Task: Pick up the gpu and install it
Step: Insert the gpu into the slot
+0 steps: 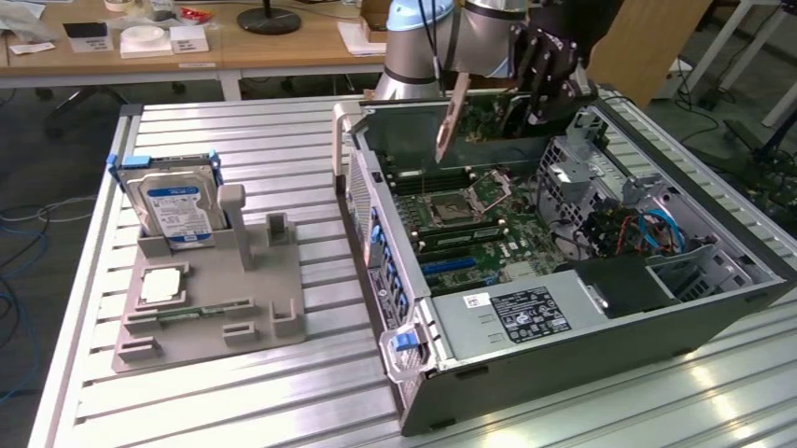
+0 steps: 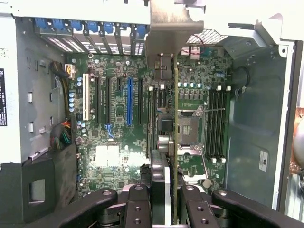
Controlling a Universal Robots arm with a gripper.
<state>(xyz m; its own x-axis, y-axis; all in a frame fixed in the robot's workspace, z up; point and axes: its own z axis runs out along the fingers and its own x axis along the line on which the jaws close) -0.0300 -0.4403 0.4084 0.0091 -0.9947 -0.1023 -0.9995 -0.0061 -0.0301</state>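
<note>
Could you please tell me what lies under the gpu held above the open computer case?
Under the gpu, gripped by the tool, lies the motherboard with its processor socket and blue slot. The gpu and tool cover the strip of board directly beneath them.

- Arm [image 1: 417, 56]: round tubular housings, silver-grey metal, smooth finish.
- Joint cap [image 1: 417, 11]: pale blue, rounded cover on the grey housing.
- Gripper [image 2: 172, 190]: matte black throughout, built of jointed linkage bars.
- Outer linkage bars [image 2: 85, 209]: black, broad, with rounded ends; one set on each side.
- Pivot pins [image 2: 107, 193]: round, silver-grey heads at the bar ends.
- Inner links [image 2: 137, 209]: black, narrow, each with a column of small round screw holes.
</note>
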